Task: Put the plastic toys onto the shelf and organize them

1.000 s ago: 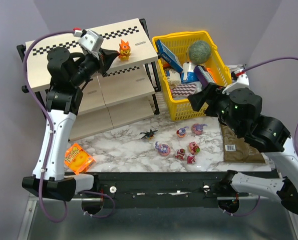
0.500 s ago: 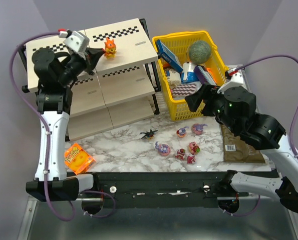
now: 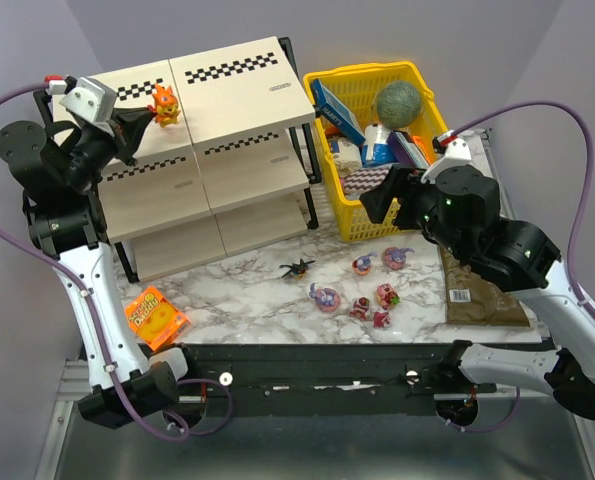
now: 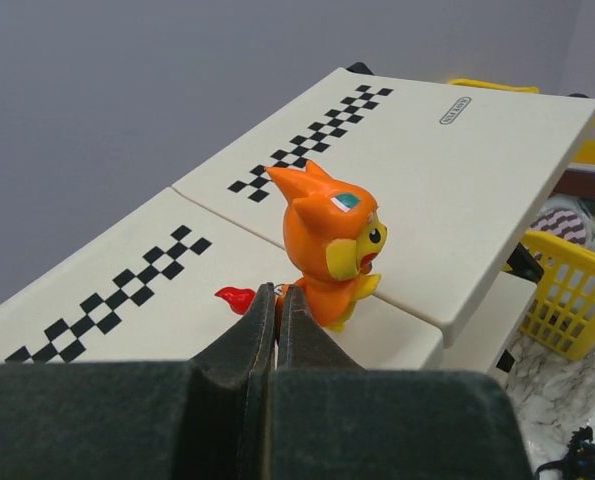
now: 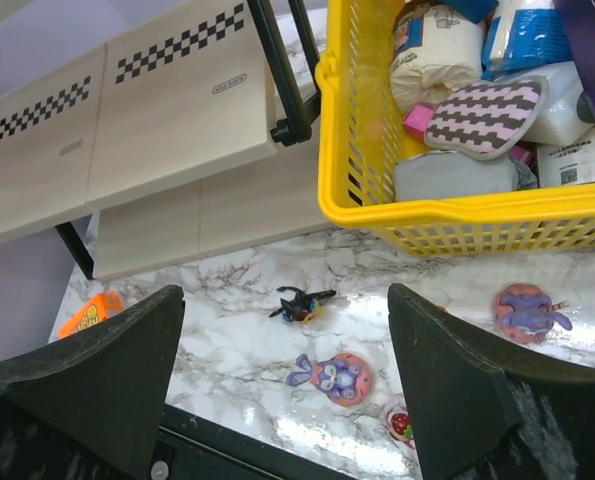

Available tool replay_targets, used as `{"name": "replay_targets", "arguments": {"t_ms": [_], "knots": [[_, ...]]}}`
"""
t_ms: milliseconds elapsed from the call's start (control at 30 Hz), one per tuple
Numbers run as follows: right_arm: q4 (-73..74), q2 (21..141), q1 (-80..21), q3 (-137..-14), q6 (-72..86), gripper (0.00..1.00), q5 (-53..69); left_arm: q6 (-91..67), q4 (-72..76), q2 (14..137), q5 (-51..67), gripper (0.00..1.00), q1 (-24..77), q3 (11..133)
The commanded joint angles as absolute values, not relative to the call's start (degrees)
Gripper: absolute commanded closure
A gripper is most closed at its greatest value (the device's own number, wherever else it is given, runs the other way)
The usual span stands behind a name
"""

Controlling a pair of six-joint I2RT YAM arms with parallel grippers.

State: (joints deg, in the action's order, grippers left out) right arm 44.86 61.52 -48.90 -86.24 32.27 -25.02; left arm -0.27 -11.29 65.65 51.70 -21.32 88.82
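The shelf (image 3: 247, 90) is a three-tier rack. Each tier has two flat beige woodgrain panels side by side, edged with a black-and-white checkered strip and carried in a thin black metal frame. The left jaws are pressed together on the tail of the orange figurine (image 4: 329, 245), a glossy moulded plastic toy with pointed ears, yellow cheeks and a red flame tip. It is upright over the left panel of the top tier, close to the seam. Whether its feet touch the panel cannot be told.

Seven more toys lie on the marble-patterned worktop (image 3: 242, 290), in front of the shelf and the basket. There is one spiky black winged figurine (image 3: 297, 268). There are three rounded purple-pink figurines (image 3: 325, 297) (image 3: 363, 264) (image 3: 395, 258) with long ears, and three small knobbly red-pink figurines (image 3: 360, 308) (image 3: 387, 295) (image 3: 381, 319).

The right jaws are spread wide and empty above these toys, beside the yellow lattice basket (image 3: 362, 75). The basket holds boxes and one fuzzy green ball (image 3: 398, 103). One flat orange square packet (image 3: 155, 317) lies near the worktop's left front.
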Motion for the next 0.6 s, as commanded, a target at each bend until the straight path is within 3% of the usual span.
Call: {"name": "replay_targets", "arguments": {"t_ms": [0,567], "knots": [[47.63,62.66,-48.87,-88.86,30.94,0.1,-22.24,-2.02,-11.16,65.21,61.68,1.0,-24.78,88.59],[48.6,66.35,-48.96,-90.87,27.07,0.1,-19.16,-3.71,-0.26,64.42,60.56,1.0,-31.38,81.21]]}}
